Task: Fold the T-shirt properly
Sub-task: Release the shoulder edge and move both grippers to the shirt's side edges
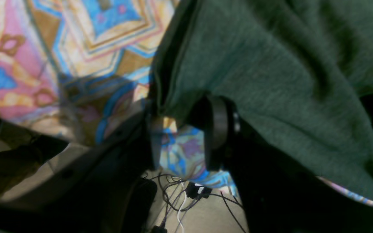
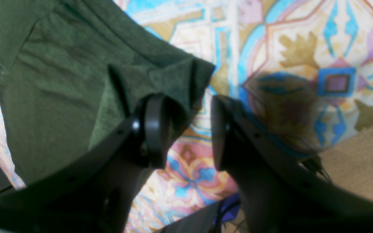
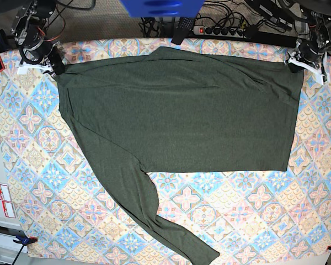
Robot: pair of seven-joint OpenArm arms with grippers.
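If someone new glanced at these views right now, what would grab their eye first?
Probably the big dark green T-shirt spread across the middle, one sleeve trailing down to the near edge of the brightly patterned cloth. Next, the two black end effectors at its far corners, the left at the base view's right and the right at its left.

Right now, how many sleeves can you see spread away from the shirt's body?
1: a sleeve of the T-shirt trails down to the bottom edge of the base view. The other may be hidden in the folds.
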